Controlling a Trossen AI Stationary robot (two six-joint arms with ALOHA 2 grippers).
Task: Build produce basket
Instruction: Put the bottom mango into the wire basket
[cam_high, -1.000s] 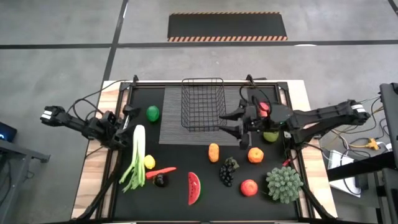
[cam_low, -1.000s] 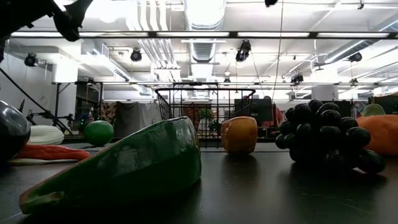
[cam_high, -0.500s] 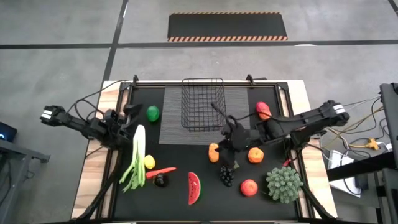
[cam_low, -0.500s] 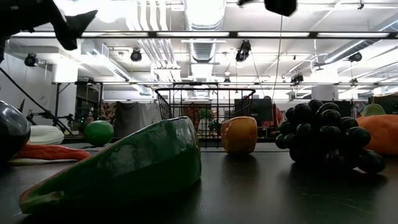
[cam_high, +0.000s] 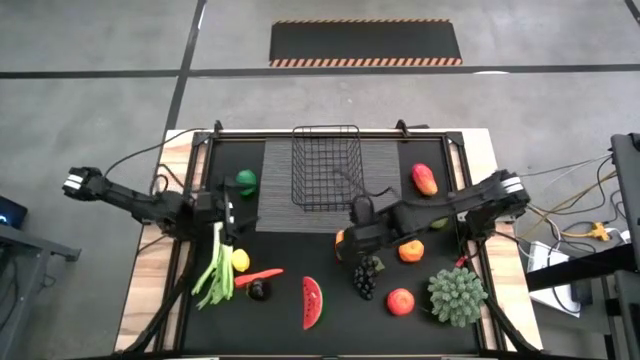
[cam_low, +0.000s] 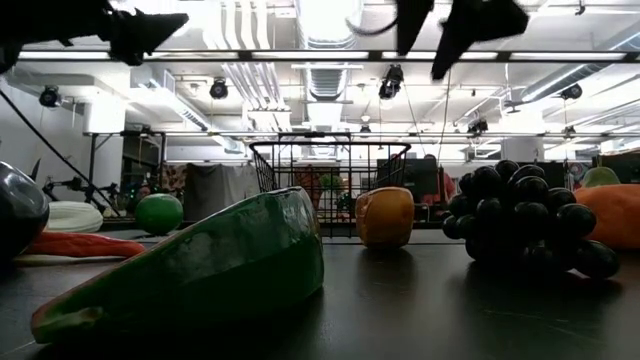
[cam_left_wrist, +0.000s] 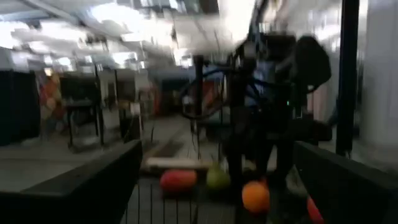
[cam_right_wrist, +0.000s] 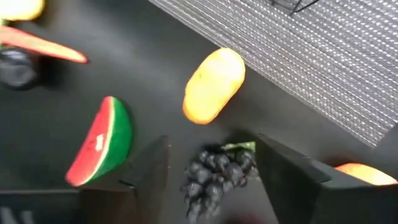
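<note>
We judged the step in hand to be a pick of the orange-yellow fruit by the right pincer (cam_high: 358, 243), for carrying to the basket (cam_high: 326, 167), which stood empty on the grey ribbed mat (cam_high: 395, 160) at the far middle of the table (cam_high: 470, 150). To do it well we would come straight down so that the fingers straddled the orange-yellow fruit and not the grapes just beside it, close low around the fruit's middle, and lift clear before swinging toward the basket.

In the right wrist view, the right pincer (cam_right_wrist: 211, 168) hung above the table with its two dark fingers (cam_right_wrist: 149, 168) spread wide, the grapes (cam_right_wrist: 217, 177) between them, and it held and touched nothing. The watermelon slice (cam_right_wrist: 102, 143) lay near.

The left pincer (cam_high: 240, 214) hovered over the top of the green leek (cam_high: 216, 265), near the lime (cam_high: 245, 180); in the left wrist view its fingers (cam_left_wrist: 87, 186) stood wide apart around nothing. The rest of the produce lay loose on the table, none of it in the basket.
</note>
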